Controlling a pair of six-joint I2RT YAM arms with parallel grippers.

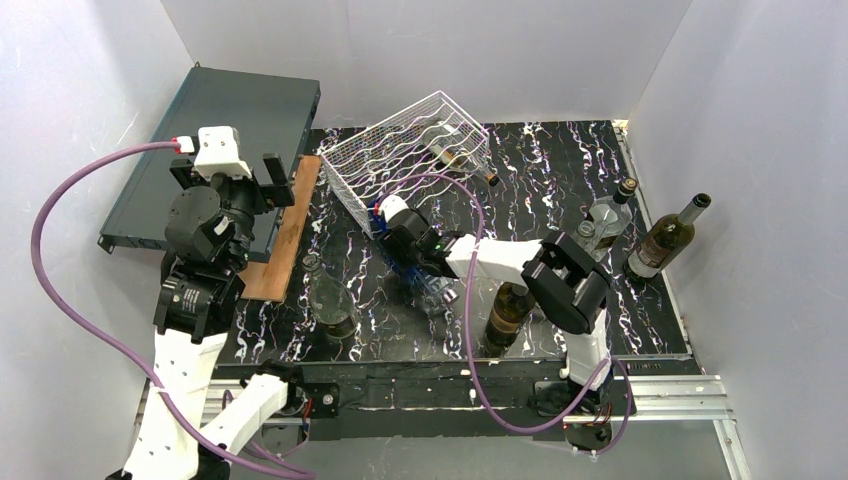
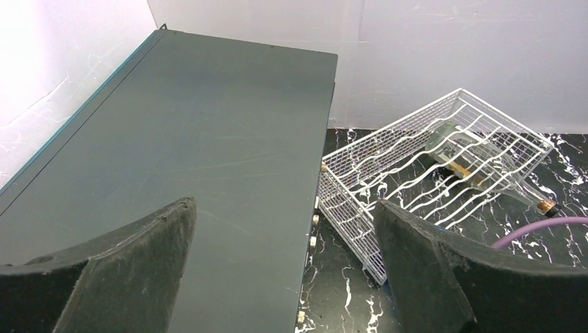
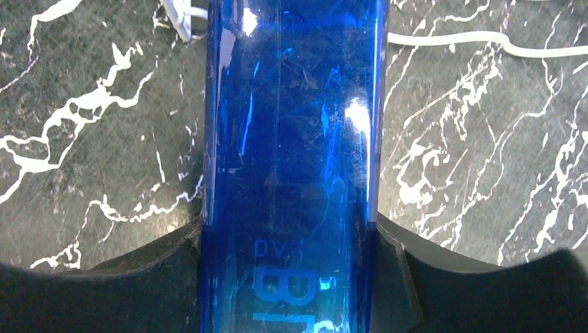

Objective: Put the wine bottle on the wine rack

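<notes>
The blue glass wine bottle (image 3: 291, 125) fills the middle of the right wrist view, above the black marbled tabletop. My right gripper (image 3: 291, 239) is shut on its body, one finger on each side. In the top view the right gripper (image 1: 405, 240) holds the blue bottle (image 1: 421, 276) just in front of the near corner of the white wire wine rack (image 1: 405, 150). The rack sits tilted at the back middle and holds one bottle (image 1: 456, 150). My left gripper (image 1: 270, 180) is open and empty over the flat dark grey box (image 2: 208, 139). The rack also shows in the left wrist view (image 2: 430, 159).
A wooden board (image 1: 285, 235) lies beside the grey box. A clear bottle (image 1: 330, 300) stands at front left and a dark bottle (image 1: 508, 312) by the right arm. A clear bottle (image 1: 606, 215) and a dark green bottle (image 1: 665, 240) stand at right. White walls enclose the table.
</notes>
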